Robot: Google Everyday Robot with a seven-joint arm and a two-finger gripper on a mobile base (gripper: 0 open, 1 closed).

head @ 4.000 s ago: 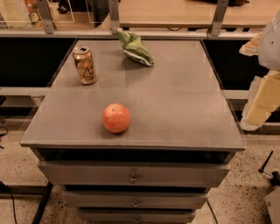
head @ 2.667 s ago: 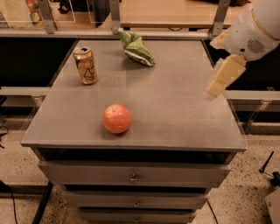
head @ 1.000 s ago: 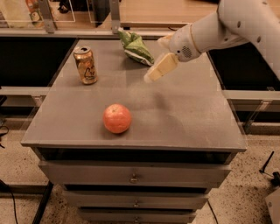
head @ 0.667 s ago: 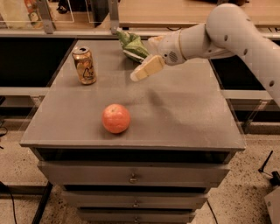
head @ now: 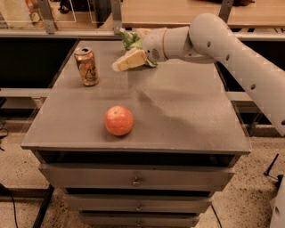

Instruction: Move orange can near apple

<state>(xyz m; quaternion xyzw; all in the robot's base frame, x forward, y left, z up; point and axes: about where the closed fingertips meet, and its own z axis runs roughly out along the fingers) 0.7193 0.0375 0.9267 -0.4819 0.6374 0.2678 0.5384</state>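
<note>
The orange can [head: 86,66] stands upright at the back left of the grey cabinet top [head: 187,116]. The apple [head: 119,120] lies nearer the front, a little right of the can. My gripper [head: 120,65] hangs above the back middle of the top, to the right of the can and apart from it, with nothing in it. The arm reaches in from the right.
A green and white snack bag [head: 130,40] lies at the back edge, partly hidden behind my gripper. The cabinet has drawers [head: 136,180] below its front edge. A wooden table [head: 178,11] stands behind it, and dark shelving stands to the left.
My arm has swung in from the right and moved left across the back of the top toward the can. The can, apple and bag have not moved.
</note>
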